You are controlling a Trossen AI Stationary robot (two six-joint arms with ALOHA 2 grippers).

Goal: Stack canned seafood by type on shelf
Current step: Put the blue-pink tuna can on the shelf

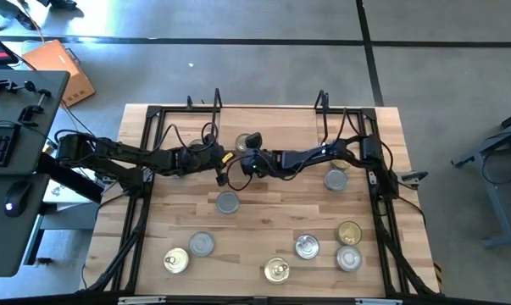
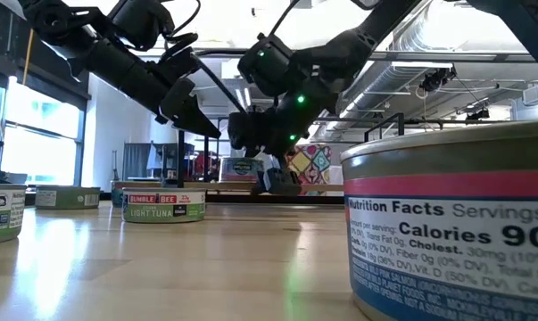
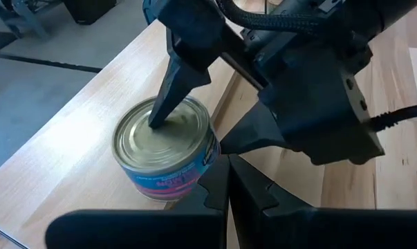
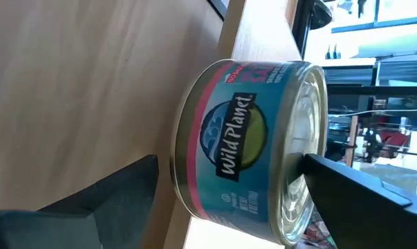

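I see the right gripper (image 1: 248, 151) over the shelf (image 3: 63, 149) at the far side of the table (image 1: 263, 207); its fingers stand wide, one finger (image 3: 173, 76) touching the lid of a teal can (image 3: 165, 149), the other beside the can's base, so they bracket the can top to bottom; I cannot tell if it is squeezed; the can sits on the shelf; the left gripper (image 1: 211, 154), closed and empty, is just beside; other cans (image 1: 306, 246) lie on the near part of the table.

Both grippers crowd the can (image 3: 165, 151) on the shelf (image 3: 77, 131); loose cans (image 1: 227, 202) dot the open table (image 1: 272, 216) in front.
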